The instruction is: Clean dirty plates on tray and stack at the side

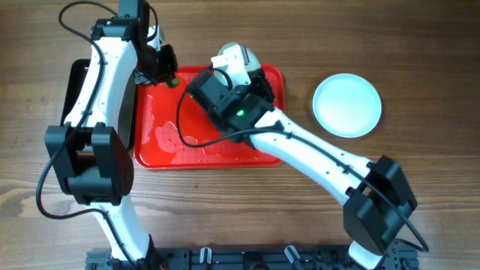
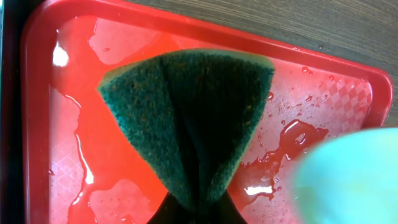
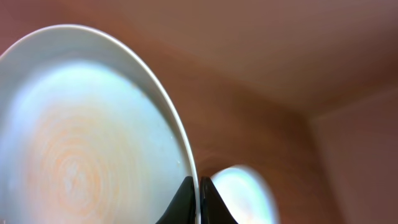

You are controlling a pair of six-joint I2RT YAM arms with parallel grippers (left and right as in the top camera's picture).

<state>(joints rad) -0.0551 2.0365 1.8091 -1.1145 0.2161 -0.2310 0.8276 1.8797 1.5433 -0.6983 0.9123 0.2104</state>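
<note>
We see the red tray [image 1: 161,112] in the middle of the brown table [image 1: 420,60]. It is wet, and little puddles of water [image 2: 286,137] shine on it.

The left fingers [image 1: 161,71] are over the top left corner of the tray. They pinch a green sponge [image 2: 186,118]. The sponge is folded in the middle and opens out like a fan. It hangs just over the wet tray. We cannot tell if it touches the tray.

The right fingers [image 3: 186,199] are over the top part of the tray. They are pressed together on the rim of a plate [image 3: 81,143], one finger on each side. This plate is tipped up on its edge. It has a faint orange swirl on its face. In the left wrist view it shows up as a blurry pale shape in the lower right corner, close to the sponge.

Another plate [image 1: 346,105] lies flat on the table to the right of the tray, well apart from it. It looks clean and pale.

A black tray [image 1: 75,82] sits just beside the left edge of the red tray. The left arm hides most of it.
</note>
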